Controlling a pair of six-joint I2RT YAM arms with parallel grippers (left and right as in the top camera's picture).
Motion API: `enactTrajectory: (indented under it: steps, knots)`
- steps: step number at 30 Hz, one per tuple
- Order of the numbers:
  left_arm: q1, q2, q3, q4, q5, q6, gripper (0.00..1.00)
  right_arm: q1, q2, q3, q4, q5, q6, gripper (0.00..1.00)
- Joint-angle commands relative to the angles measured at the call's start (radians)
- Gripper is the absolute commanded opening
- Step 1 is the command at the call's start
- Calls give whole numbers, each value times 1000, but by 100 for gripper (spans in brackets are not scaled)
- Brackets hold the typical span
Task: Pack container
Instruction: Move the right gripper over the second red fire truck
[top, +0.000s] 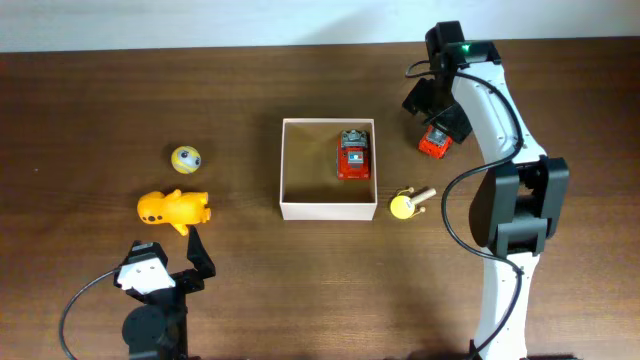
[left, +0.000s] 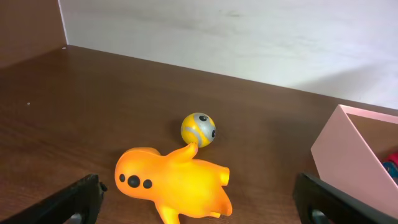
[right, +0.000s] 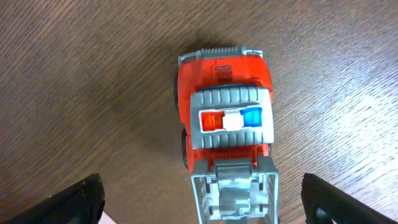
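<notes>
- The right gripper (right: 208, 202) hung released over the truck (right: 225, 124), jaws wide on either side of it, nothing held.
- The truck stood on the table to the right of the container (top: 325, 209), near its far right corner.
- Step judged in hand: grasping this truck. Recommended a straight descent centred on the body, closing on the flat sides and clear of the wheels and the grey rear frame.
- The container sat mid-table with a second truck (top: 354, 155) already inside by its right wall. Bare floor remained on its left half.
- A rattle drum (top: 405, 205) lay just beside the container's near right corner. It was not in the direct path, but a low carry could clip it or the container wall.
- The left gripper (left: 202, 205) was released and empty, facing the figure (left: 174, 186) and ball (left: 198, 129), both well left of the container.
</notes>
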Motion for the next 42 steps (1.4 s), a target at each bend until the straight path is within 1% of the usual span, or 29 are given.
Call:
enactTrajectory:
  steps: [1, 7, 21, 30, 31, 34, 42]
  knots:
    - [1, -8, -9, 3, 15, -1, 99, 3, 23, -7, -4, 36, -35, 95]
    - [1, -8, -9, 3, 15, -2, 99, 3, 53, -7, -3, 42, -45, 95]
    - [1, -8, -9, 3, 15, -1, 99, -3, 70, -7, 39, 55, -167, 94]
    - [1, -8, -9, 3, 15, -1, 99, -24, 70, -7, 36, 54, -171, 94]
    - [1, -8, -9, 3, 15, -1, 99, -24, 70, -7, 36, 54, -171, 91]
    - [1, -8, -9, 3, 15, -2, 99, -24, 70, -10, 38, 54, -170, 89]
    - [1, -8, -9, 3, 15, -1, 99, -24, 70, -92, 65, 42, -170, 89]
